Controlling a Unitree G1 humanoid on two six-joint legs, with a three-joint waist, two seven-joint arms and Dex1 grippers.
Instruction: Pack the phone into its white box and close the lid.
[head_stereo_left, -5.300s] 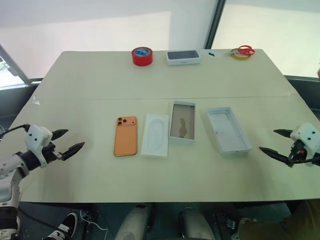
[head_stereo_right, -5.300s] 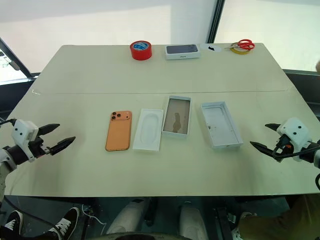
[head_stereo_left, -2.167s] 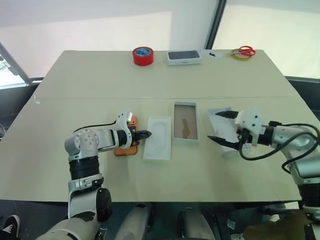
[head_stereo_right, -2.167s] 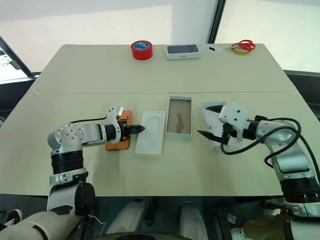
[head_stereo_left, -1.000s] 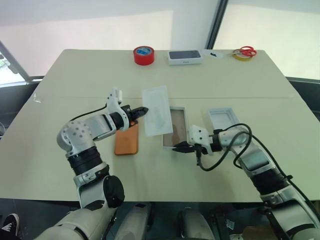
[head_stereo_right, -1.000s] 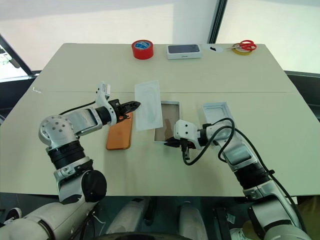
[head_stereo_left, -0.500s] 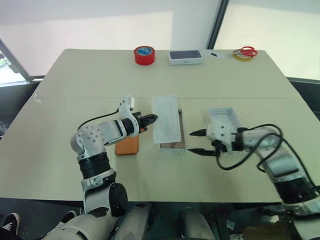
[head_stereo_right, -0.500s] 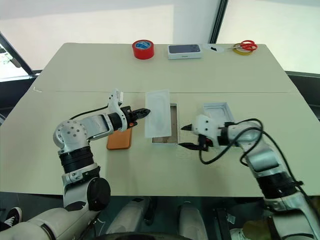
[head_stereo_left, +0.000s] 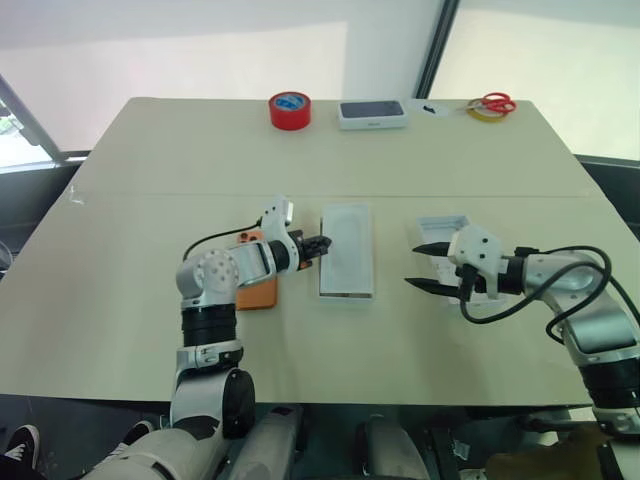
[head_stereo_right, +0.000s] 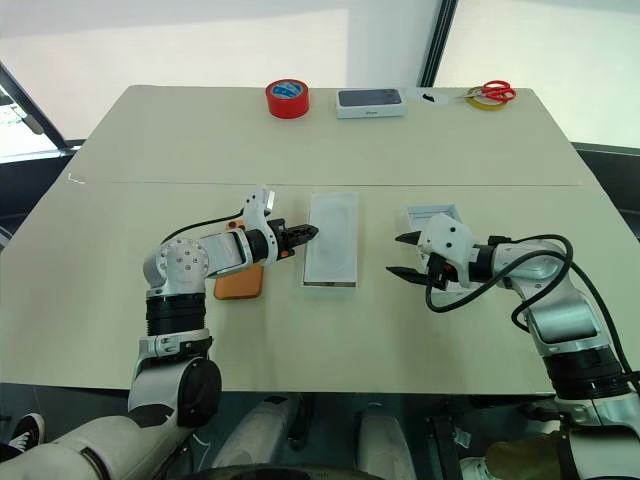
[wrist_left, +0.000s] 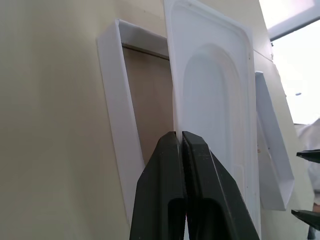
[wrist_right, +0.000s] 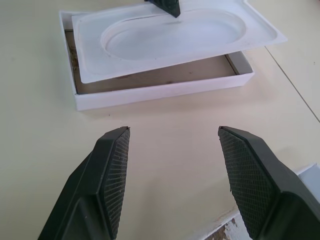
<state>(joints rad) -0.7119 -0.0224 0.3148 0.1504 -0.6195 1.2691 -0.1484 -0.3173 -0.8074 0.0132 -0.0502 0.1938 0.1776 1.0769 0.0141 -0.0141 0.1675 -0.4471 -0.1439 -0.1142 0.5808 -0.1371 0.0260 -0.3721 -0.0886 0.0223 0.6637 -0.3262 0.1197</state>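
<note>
While the left gripper (wrist_left: 179, 137) pinches one long edge of the flat white plastic insert with the rounded hollow (wrist_left: 215, 100), that insert hangs over the shallow white cardboard box with the brown floor (wrist_left: 116, 95), and it is not lined up with the walls. If it comes down crooked, a corner could catch on a wall, or the thin box could slide on the tan table (head_stereo_left: 150, 200). The grip is only on a thin edge, so the insert could slip or tip.

The right gripper (wrist_right: 172, 172) waits near the box with its fingers spread and nothing in them. The orange phone with rounded corners (head_stereo_left: 262, 290) lies on the table behind the left arm, not yet packed. The white lid shell (head_stereo_right: 432, 216) sits just beyond the right gripper.

The head views seem to show the insert covering the box. The left wrist view shows a gap with brown floor showing.
</note>
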